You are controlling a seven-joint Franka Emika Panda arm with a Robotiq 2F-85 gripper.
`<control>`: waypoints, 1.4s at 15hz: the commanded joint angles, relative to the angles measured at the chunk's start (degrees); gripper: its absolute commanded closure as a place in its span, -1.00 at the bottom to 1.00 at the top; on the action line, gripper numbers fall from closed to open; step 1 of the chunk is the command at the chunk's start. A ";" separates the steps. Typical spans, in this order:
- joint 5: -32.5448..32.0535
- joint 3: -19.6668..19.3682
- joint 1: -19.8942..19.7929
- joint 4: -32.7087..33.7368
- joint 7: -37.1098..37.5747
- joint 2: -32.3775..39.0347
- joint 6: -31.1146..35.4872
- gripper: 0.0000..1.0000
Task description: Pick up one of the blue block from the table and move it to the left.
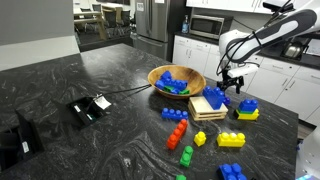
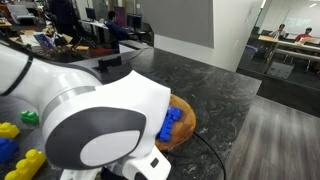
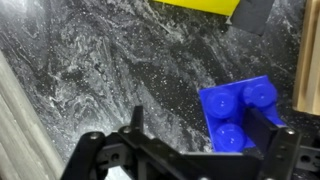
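The tool gaped wide, holding nothing, over the small blue studded plastic block on the glossy black marbled table, near its edge facing the white cabinets. The block sat off-centre, by one finger; closing might shove or twist it away.

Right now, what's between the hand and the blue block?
Nothing; the wrist view shows the blue block right at the open hand's fingers, on bare table.

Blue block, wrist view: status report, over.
Gripper open, jaws over the table. Blue block partly under one jaw, not clamped. Wooden tray close beside it.
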 commanded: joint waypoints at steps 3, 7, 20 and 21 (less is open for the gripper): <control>-1.77 -0.77 -1.34 -0.30 1.13 -0.62 -2.63 -1.00; -1.56 -0.37 -0.77 -0.25 -0.66 -1.81 -2.58 -1.00; 1.38 1.24 0.67 -1.90 -8.74 -4.51 -0.23 -1.00; 1.79 1.19 0.88 -2.26 -10.15 -4.26 0.13 -1.00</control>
